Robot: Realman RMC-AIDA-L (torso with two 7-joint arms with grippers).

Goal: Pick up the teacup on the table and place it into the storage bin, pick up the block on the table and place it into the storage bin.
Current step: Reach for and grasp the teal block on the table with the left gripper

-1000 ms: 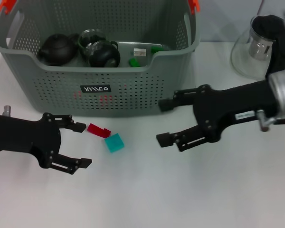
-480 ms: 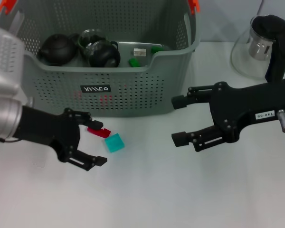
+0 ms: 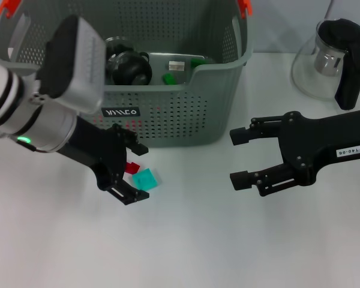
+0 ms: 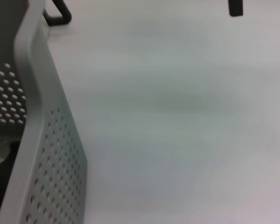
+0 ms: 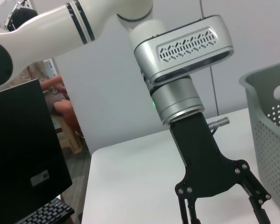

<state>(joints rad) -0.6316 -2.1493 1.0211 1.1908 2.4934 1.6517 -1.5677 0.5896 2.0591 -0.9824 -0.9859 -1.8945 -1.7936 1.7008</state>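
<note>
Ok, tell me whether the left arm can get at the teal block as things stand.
Probably yes. The left gripper is open right at the teal block, with only the small red block crowding it beside the storage bin.

Block (image 3: pixel 146 180) on table (image 3: pixel 186 240) before storage bin (image 3: pixel 168 114).

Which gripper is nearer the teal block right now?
Left. The left gripper is open, with the teal block right at its fingertips. The right gripper, also open, hangs well off to the block's right.
</note>
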